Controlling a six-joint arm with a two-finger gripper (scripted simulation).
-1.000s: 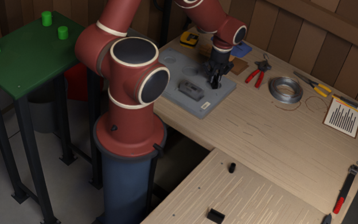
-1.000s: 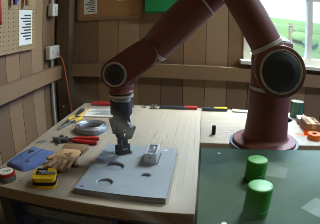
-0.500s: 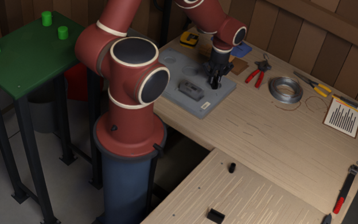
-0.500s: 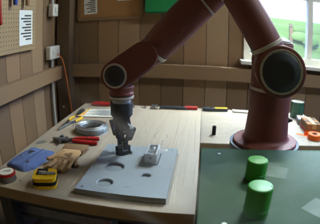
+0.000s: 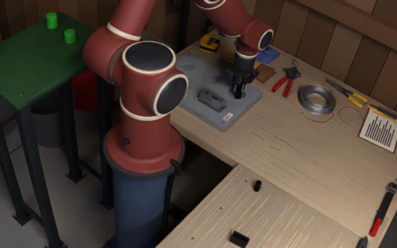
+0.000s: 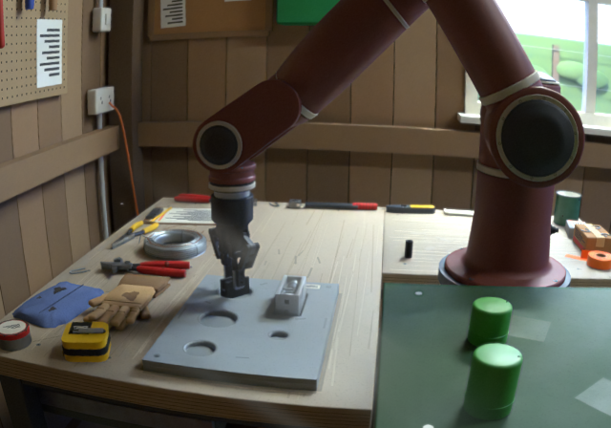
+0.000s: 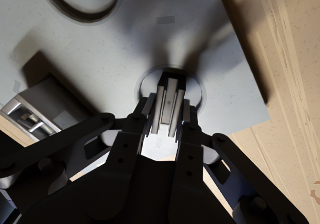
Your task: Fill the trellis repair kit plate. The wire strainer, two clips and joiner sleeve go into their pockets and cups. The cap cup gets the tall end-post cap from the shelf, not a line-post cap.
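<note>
A dark U-shaped clip (image 7: 169,102) sits between the fingers of my gripper (image 7: 168,113), and I hold it closed, its lower end inside a round cup (image 7: 171,92) at a corner of the grey kit plate (image 5: 214,92). The wire strainer (image 6: 291,294) sits in its pocket on the plate beside me. Two larger cups (image 6: 218,318) and one small cup (image 6: 279,334) stand empty. A second black clip (image 5: 239,238) and a small black sleeve (image 5: 257,185) lie on the lower bench. Three green caps (image 5: 52,20) stand on the green shelf (image 5: 31,60).
The plate's edge lies just beyond the cup, with gloves (image 6: 123,302), a blue cloth and red pliers (image 5: 284,81) on the bench past it. A wire coil (image 5: 316,99), yellow pliers, a clipboard and a tape measure (image 6: 85,340) lie further off.
</note>
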